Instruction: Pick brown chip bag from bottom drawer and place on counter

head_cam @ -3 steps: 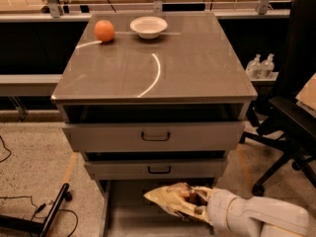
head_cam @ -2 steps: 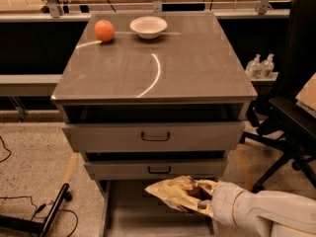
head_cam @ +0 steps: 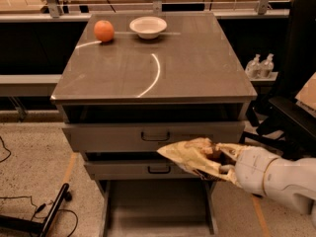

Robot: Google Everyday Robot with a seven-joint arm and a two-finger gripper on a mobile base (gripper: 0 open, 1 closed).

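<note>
The brown chip bag [head_cam: 195, 158], wrinkly with tan-yellow patches, hangs in the air in front of the middle drawers, above the open bottom drawer [head_cam: 158, 209]. My gripper [head_cam: 219, 161] is shut on the bag's right end, with the white arm reaching in from the lower right. The bottom drawer is a shallow grey tray, pulled out, its floor bare. The counter [head_cam: 192, 63] is the glossy grey-brown cabinet top with a curved light reflection, above and behind the bag.
An orange fruit [head_cam: 103, 30] and a white bowl [head_cam: 147, 26] sit at the counter's far edge. Two wider drawers with black handles [head_cam: 155, 136] are below the counter. A black chair [head_cam: 291, 107] stands at the right. Cables and a black bar [head_cam: 49, 216] lie on the floor at left.
My gripper has lifted the chip bag up out of the bottom drawer, from just above the tray to the height of the middle drawers.
</note>
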